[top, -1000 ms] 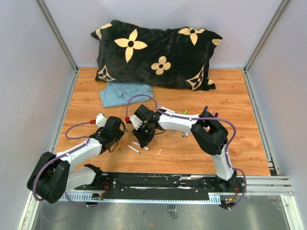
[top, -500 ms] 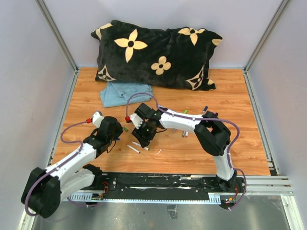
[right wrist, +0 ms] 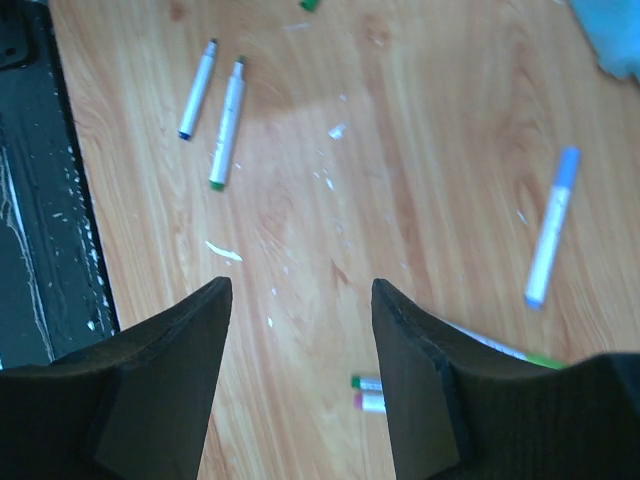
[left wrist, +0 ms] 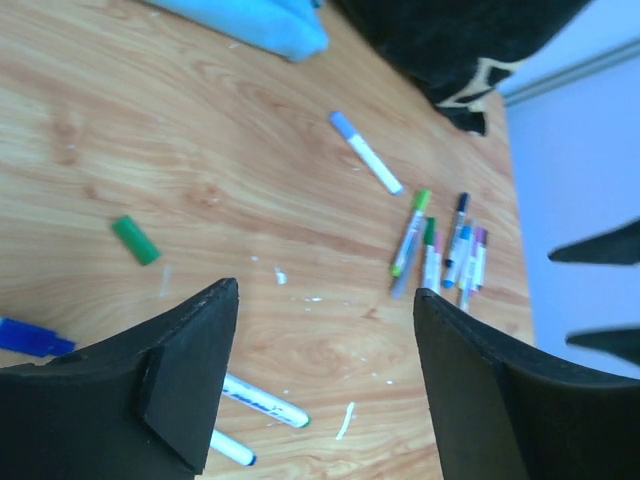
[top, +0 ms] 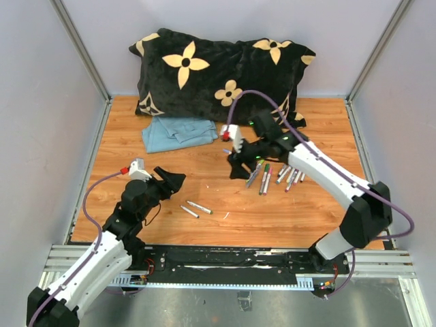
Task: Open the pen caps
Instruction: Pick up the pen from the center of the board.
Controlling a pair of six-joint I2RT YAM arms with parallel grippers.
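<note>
Pen caps [left wrist: 134, 240] lie under raised arms; left claw [left wrist: 325, 300] and right claw [right wrist: 300, 290] gape empty.

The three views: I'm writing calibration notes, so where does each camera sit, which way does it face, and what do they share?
Top external: above and behind the bases, looking down on the table; both arms show, left gripper and right gripper included.
Left wrist: on the left arm, looking between its open fingers across the table to a pen cluster.
Right wrist: on the right arm, looking down between its open fingers toward the base rail.
Shared: the pair of pens appears in all three.
</note>
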